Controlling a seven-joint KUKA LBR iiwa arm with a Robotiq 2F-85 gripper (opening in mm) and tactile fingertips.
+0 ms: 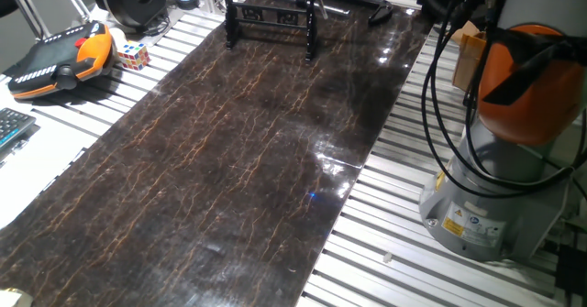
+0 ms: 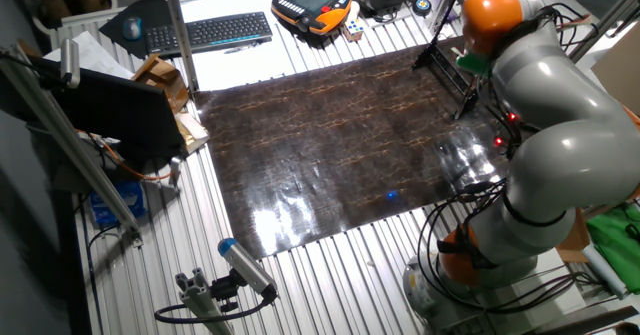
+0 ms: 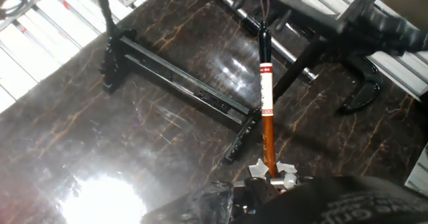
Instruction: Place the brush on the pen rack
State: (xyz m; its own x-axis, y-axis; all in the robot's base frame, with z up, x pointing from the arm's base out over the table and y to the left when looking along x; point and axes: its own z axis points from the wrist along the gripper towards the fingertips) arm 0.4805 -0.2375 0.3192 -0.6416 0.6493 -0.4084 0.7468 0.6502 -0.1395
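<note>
In the hand view my gripper (image 3: 271,175) is shut on the lower end of the brush (image 3: 267,110). The brush has an orange-brown shaft, a whitish band with red marks, and a dark tip pointing away from me. The pen rack (image 3: 175,80) is a low black frame with two posts and a crossbar, standing on the dark mat just left of the brush. The brush hangs above the mat beside the rack's right post, not resting on the bar. The rack also shows at the far end of the mat in one fixed view (image 1: 272,18). The gripper itself is out of one fixed view.
A black stand with a metal rod (image 3: 287,50) and a curved foot (image 3: 364,93) lies just behind the rack. An orange teach pendant (image 1: 64,60) and a colour cube (image 1: 131,55) sit left of the mat (image 1: 248,160). The robot base (image 1: 500,197) is at the right.
</note>
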